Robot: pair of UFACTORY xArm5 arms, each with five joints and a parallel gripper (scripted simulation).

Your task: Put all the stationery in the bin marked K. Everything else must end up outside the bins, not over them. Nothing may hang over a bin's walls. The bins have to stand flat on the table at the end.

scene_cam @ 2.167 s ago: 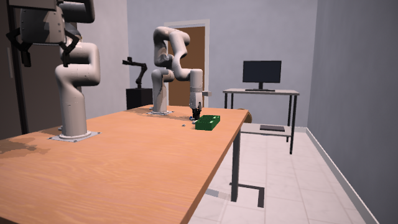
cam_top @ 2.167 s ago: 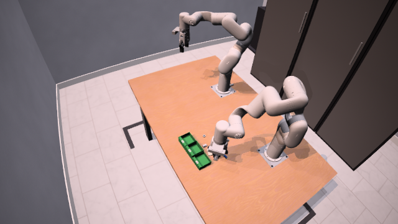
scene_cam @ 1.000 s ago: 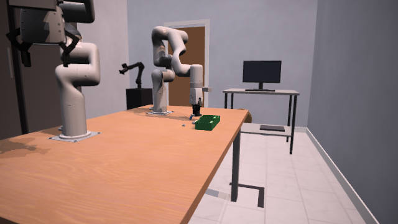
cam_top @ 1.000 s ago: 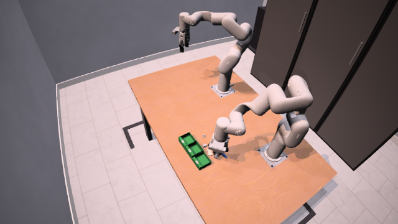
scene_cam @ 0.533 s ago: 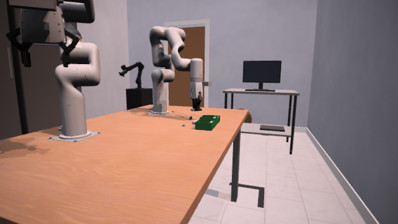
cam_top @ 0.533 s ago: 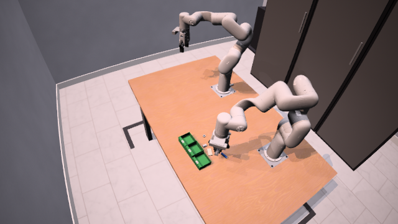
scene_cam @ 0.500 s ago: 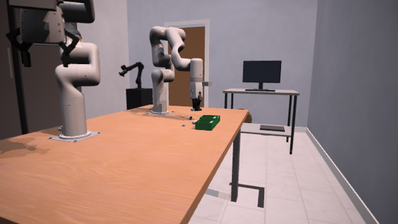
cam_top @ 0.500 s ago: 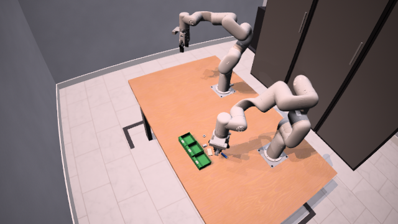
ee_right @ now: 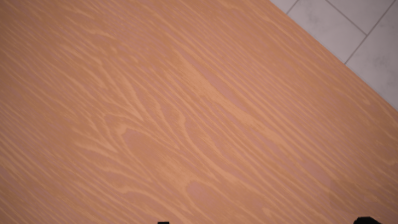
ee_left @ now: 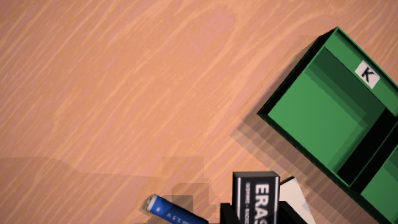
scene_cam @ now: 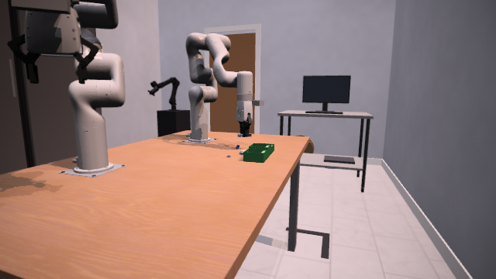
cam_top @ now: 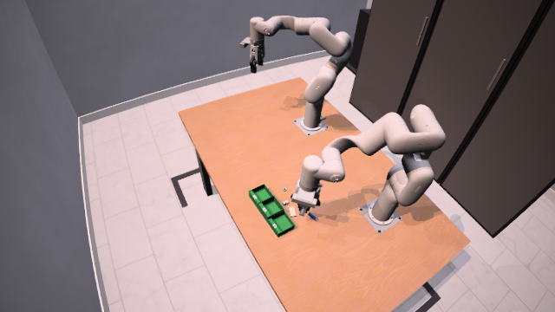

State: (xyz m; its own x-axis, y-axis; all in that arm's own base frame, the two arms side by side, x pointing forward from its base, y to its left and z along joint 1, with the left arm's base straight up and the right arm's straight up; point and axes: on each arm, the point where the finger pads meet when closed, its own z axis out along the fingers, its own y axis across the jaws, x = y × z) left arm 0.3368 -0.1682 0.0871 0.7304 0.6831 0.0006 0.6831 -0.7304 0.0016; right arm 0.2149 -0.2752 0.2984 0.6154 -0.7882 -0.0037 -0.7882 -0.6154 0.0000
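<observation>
The left gripper (cam_top: 303, 209) (scene_cam: 245, 134) (ee_left: 256, 213) had its fingers closed around the eraser (cam_top: 302, 212) (scene_cam: 240, 136) (ee_left: 256, 195), raised off the table beside the green bin row (cam_top: 259, 209) (scene_cam: 253, 156) (ee_left: 310, 156). The right gripper (cam_top: 256, 68) (scene_cam: 56, 75) (ee_right: 265, 221) stood released, well apart from the row.

Step in hand: transfer of the eraser to the K bin (cam_top: 283, 223) (ee_left: 315, 120), the row's end compartment. Good practice called for a steady grip, enough height to pass the row's near wall, centring over K, then a low release. Letting go near the divider risked leaving the eraser propped across a wall.

Orientation: the printed face was turned up to the wrist camera. The long axis appeared to follow the lettering, oblique to the row's walls; the eraser's rear end was out of sight. A modest wrist turn, aligning that axis with a K wall, would likely have eased the drop. The blue cylinder (cam_top: 312, 216) (scene_cam: 237, 146) (ee_left: 176, 211), possibly a battery, lay farther from the row than the pale pad (cam_top: 292, 211) (ee_left: 298, 201)

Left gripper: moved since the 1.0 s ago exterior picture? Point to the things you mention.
Yes, up: the left gripper's (cam_top: 303, 211) (scene_cam: 244, 134) (ee_left: 256, 210) fingers were beside the green bins' (cam_top: 286, 231) (scene_cam: 253, 156) (ee_left: 306, 151) rim; now they're above it.
</observation>
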